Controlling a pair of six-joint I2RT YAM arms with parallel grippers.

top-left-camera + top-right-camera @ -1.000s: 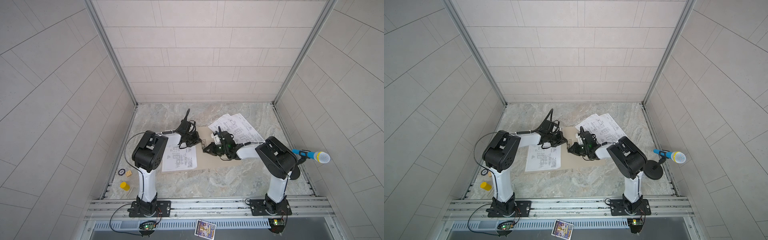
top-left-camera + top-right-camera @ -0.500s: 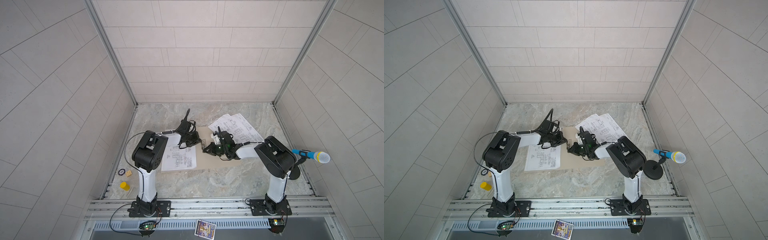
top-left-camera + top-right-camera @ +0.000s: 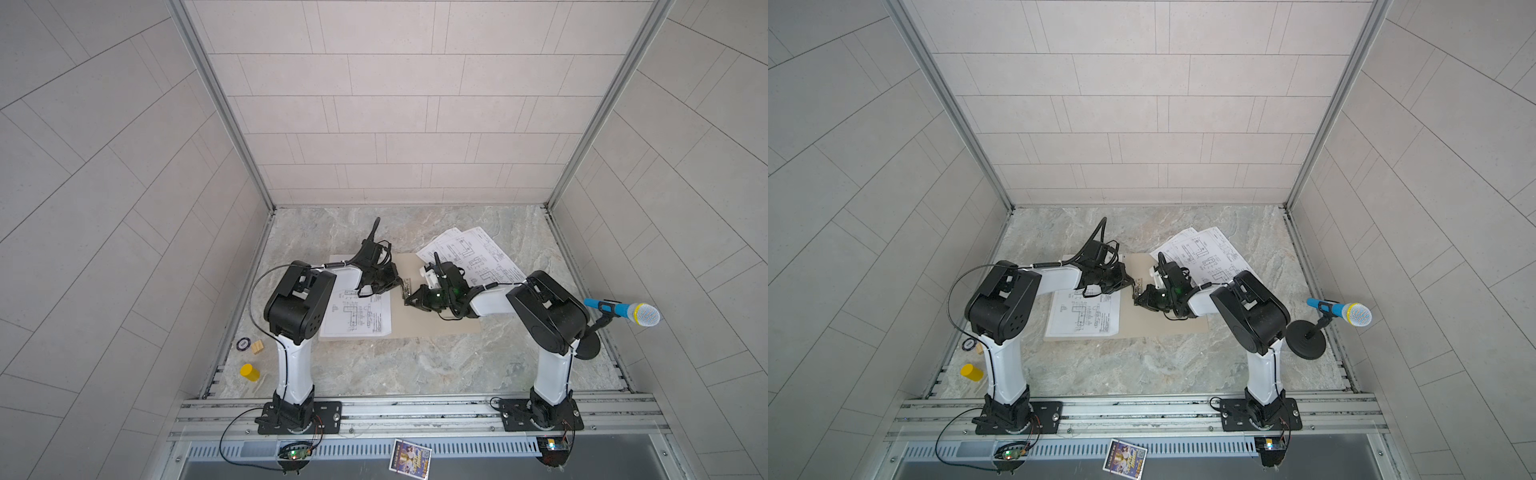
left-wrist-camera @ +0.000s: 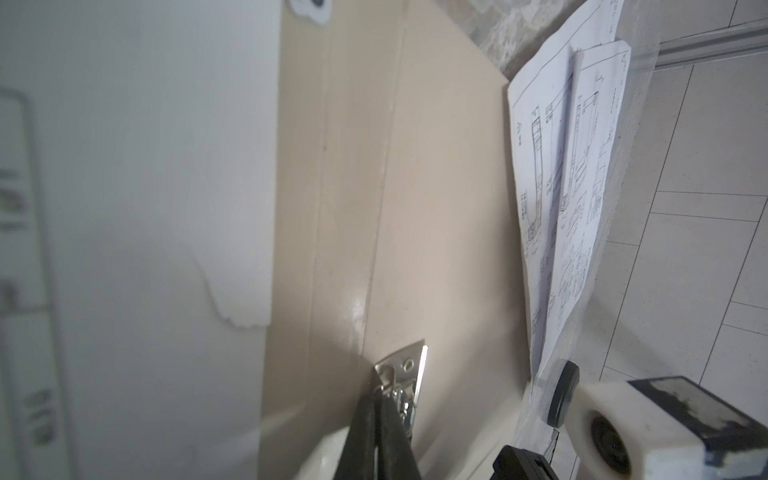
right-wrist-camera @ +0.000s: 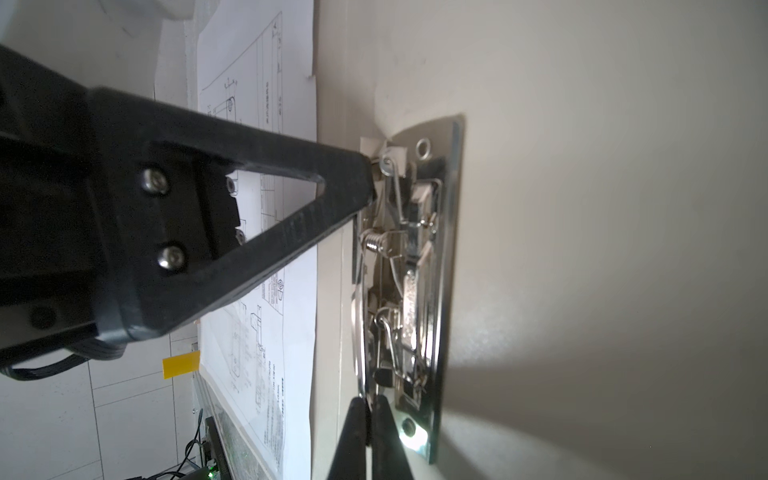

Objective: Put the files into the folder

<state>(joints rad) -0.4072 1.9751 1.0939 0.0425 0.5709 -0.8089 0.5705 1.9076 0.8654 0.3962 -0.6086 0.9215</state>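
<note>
Marble table (image 3: pixel 415 365): left claw (image 3: pixel 400 285) and right claw (image 3: pixel 409 300) closed at folder (image 3: pixel 415 326) clip (image 5: pixel 415 270), files (image 3: pixel 478 249) part-hidden.

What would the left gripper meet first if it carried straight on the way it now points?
The metal clip on the folder: the left gripper, shut, seems to touch its end, though depth is unclear.

right gripper (image 3: pixel 409 300) jaws have closed the last small gap, now fully together; tip has crept slightly toward the left edge of the table (image 3: pixel 374 365), now against the near end of the metal clip (image 5: pixel 411 270) on the folder (image 3: pixel 419 328) spine
</note>
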